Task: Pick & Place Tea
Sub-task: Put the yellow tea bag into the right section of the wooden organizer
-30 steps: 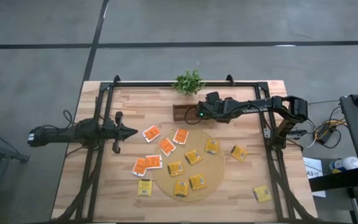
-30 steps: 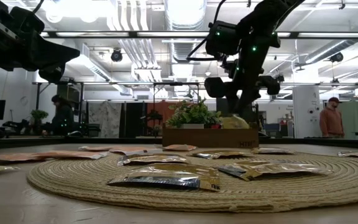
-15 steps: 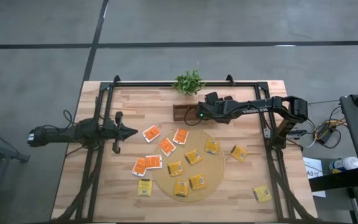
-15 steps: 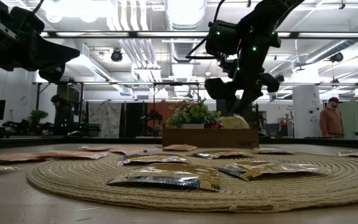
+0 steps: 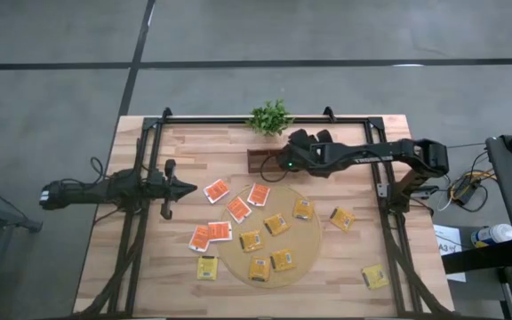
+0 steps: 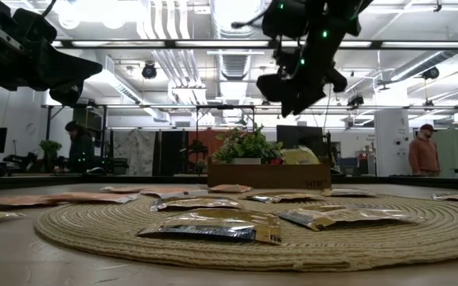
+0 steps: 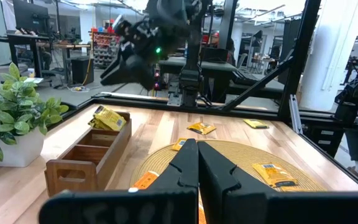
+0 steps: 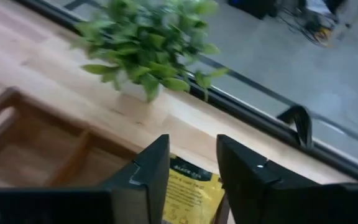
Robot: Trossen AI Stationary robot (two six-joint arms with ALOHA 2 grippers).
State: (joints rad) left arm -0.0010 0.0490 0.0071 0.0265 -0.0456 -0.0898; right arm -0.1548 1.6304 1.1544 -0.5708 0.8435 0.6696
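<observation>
Several tea packets lie flat around the round tan mat (image 5: 314, 242): yellow ones (image 5: 276, 224) on it, orange-red ones (image 5: 238, 209) on the wood to its left. One more yellow packet (image 8: 188, 190) lies in the wooden box (image 5: 260, 163), leaning on its end wall (image 7: 107, 118). My right gripper (image 8: 193, 152) hangs open above that packet, well over the box (image 6: 291, 103), touching nothing. My left gripper (image 5: 189, 188) is shut and empty over the table's left part, left of the orange-red packets.
A small green plant (image 5: 269, 116) in a white pot stands at the far edge, just behind the box. Stray yellow packets lie off the mat to the right (image 5: 342, 218) and near the right corner (image 5: 374, 276). A dark frame rail (image 5: 238, 120) rings the table.
My right gripper has risen straight up from just above the box to well over it. The yellow packet has stayed in the box, leaning as before. My left arm has kept still.
</observation>
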